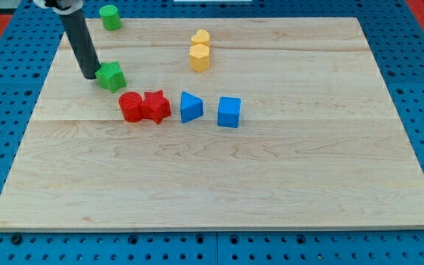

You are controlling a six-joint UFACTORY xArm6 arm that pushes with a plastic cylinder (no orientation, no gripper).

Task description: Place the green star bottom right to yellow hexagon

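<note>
So my tip [90,76] sits touching the green star [111,76] on its left side. It's a chunky bright-green block, upper left of the worktop [271,184], well left of the yellow hexagon [199,57].

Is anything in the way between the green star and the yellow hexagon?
No. In the camera view only bare wood lies between the green star and the yellow hexagon. My tip touches the star's left side.
</note>
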